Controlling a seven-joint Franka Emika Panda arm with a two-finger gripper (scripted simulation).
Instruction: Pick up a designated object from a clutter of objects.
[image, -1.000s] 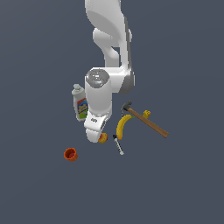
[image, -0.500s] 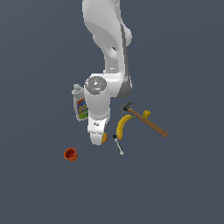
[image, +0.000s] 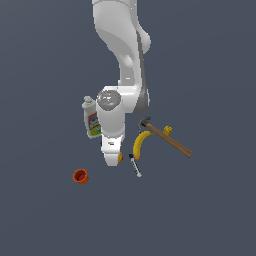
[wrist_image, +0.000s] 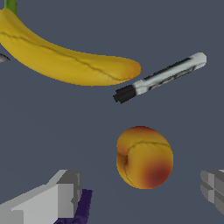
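Observation:
The round peach-like fruit, orange-yellow with a red blush, lies on the floor between my two fingers in the wrist view. My gripper is open and spans the fruit without touching it. In the exterior view the gripper hangs low over the floor and hides most of the fruit; only an orange sliver shows. The other clutter lies around it.
A banana and a marker pen lie close on the exterior view's right, both also in the wrist view. A hammer lies beyond. A white bottle stands behind. A red cup sits apart. A purple lump lies partly hidden behind one finger.
The arm has leaned forward and my gripper has come down a little lower over the fruit. No object has moved.

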